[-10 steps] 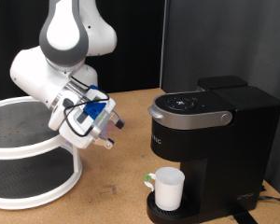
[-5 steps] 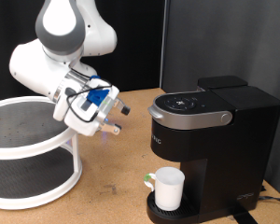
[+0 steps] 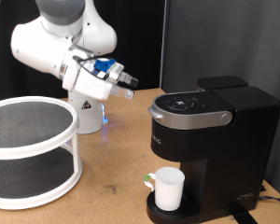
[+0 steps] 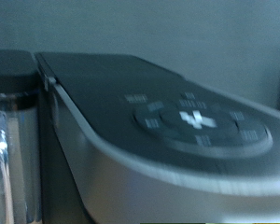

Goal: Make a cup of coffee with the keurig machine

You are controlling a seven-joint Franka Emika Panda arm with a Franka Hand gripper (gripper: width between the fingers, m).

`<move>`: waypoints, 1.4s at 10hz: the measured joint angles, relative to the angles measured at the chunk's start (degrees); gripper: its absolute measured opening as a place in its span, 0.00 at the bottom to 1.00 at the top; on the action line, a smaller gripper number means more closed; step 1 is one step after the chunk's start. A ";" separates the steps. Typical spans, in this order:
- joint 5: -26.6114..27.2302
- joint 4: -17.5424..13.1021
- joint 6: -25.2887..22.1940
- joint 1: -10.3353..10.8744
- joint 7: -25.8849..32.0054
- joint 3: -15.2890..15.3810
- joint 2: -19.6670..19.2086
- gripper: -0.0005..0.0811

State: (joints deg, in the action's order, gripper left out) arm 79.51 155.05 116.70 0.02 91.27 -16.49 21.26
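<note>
The black keurig machine stands at the exterior view's right, its silver-grey lid handle down and its button panel on top. The small white cup sits on the drip tray under the spout. My gripper is raised in the air to the left of the machine's top, a little above the panel's height, its tips pointing towards the machine. I see nothing between the fingers. In the wrist view the machine's lid and round button panel fill the picture, blurred; the fingers do not show there.
A white two-tier round shelf stands at the exterior view's left. The robot's base is behind it. The wooden table shows bare between shelf and machine. A dark curtain hangs behind.
The gripper has risen from low near the shelf and swung right, towards the top of the machine. The cup and machine have not moved.
</note>
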 joint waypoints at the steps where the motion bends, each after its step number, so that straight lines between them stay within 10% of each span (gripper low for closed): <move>1: -1.94 0.01 0.09 -0.03 -2.26 0.87 2.06 0.99; 6: -6.58 -0.50 1.06 -0.07 -17.95 4.71 11.49 0.99; 10: -8.26 -3.15 5.97 0.24 -19.99 8.96 11.35 0.99; 14: -29.12 -10.08 10.46 -0.96 -33.42 18.93 8.63 0.99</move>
State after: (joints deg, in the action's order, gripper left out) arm 50.40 144.97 127.16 -0.94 57.85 2.44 29.89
